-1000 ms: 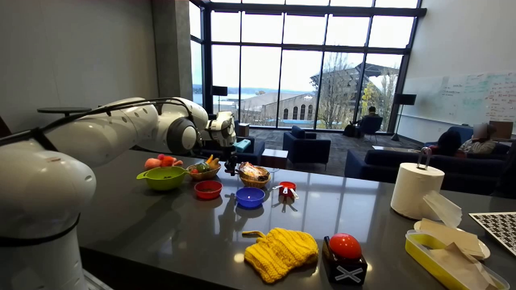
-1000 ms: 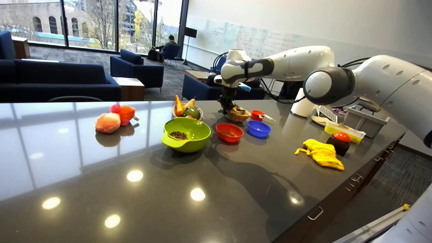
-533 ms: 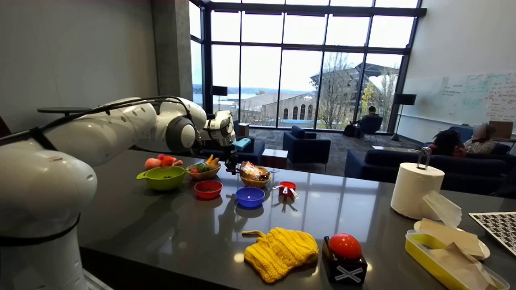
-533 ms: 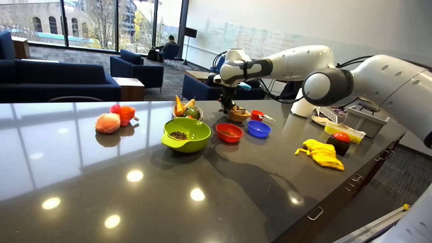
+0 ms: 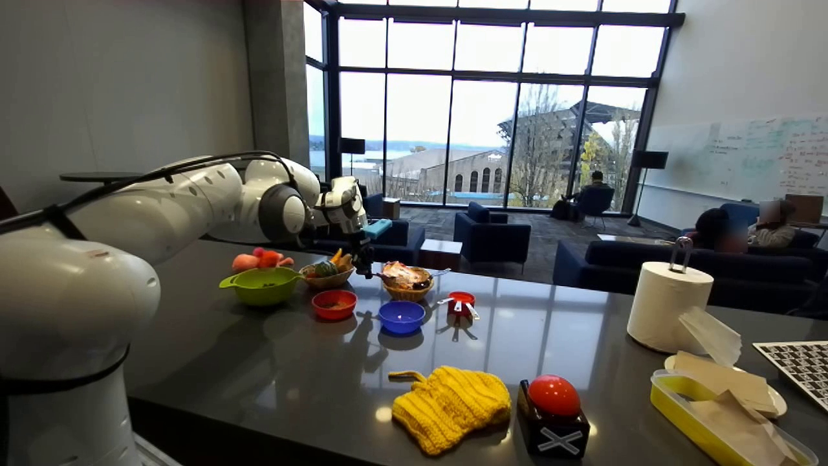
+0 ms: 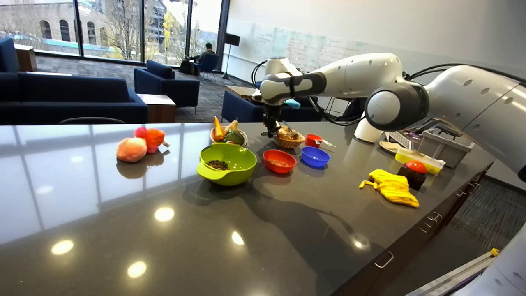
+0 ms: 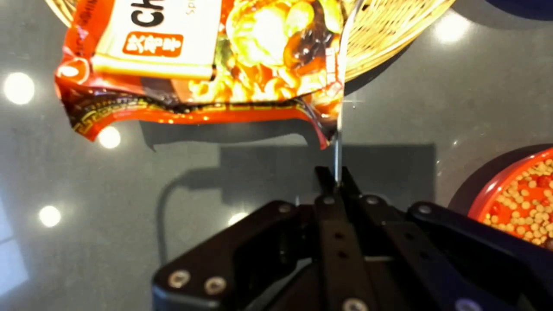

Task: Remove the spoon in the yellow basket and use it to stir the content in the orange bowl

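Note:
My gripper (image 7: 332, 172) is shut on the thin metal handle of the spoon (image 7: 340, 121), seen edge-on. The spoon runs over the edge of the wicker yellow basket (image 7: 389, 39); its far end is outside the wrist view but sticks out past the basket in an exterior view (image 5: 443, 272). A noodle packet (image 7: 203, 95) lies in the basket, against the spoon. The gripper, also in both exterior views (image 5: 365, 275) (image 6: 270, 134), is beside the basket, above the table. The orange bowl appears as the red-orange bowl (image 7: 480, 206) with pale grains; it also shows in both exterior views (image 5: 334, 315) (image 6: 280, 169).
The blue bowl (image 5: 401, 321) and red measuring cups (image 5: 460, 302) stand near the basket. A lime-green bowl (image 6: 236, 177) with dark bits and a vegetable basket (image 5: 328, 281) are on the gripper's other side. A yellow knitted cloth (image 5: 449, 408) and red button (image 5: 554, 395) lie farther off.
The gripper has moved left in both exterior views, away from the basket, with the spoon in it. The packet and basket have shifted slightly the same way.

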Tool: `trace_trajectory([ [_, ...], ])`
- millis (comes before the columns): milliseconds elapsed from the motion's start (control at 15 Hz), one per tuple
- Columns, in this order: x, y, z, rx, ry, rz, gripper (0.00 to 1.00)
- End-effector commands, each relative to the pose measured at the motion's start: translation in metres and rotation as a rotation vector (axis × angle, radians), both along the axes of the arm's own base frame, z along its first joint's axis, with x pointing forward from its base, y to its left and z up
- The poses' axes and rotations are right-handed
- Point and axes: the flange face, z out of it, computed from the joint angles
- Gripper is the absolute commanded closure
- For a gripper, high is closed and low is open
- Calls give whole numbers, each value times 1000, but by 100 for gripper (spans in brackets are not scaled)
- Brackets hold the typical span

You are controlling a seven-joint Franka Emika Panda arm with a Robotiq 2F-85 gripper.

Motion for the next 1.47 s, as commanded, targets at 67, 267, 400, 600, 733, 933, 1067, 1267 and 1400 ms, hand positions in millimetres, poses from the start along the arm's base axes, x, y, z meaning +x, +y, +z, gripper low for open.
trace_trajectory([
  [67,-2,15,12,-80,-49,-40,99],
  [267,-3,21,21,-115,-78,-70,99],
  [400,-5,20,32,-118,-72,-105,99],
  [600,-11,20,51,-122,-43,-179,99],
  [733,-20,18,66,-133,6,-240,99],
  [933,-38,20,86,-136,109,-321,99],
  [1067,-53,23,98,-137,193,-378,99],
  [1267,-75,31,111,-118,310,-438,99],
  [1400,-86,39,116,-89,369,-475,99],
])
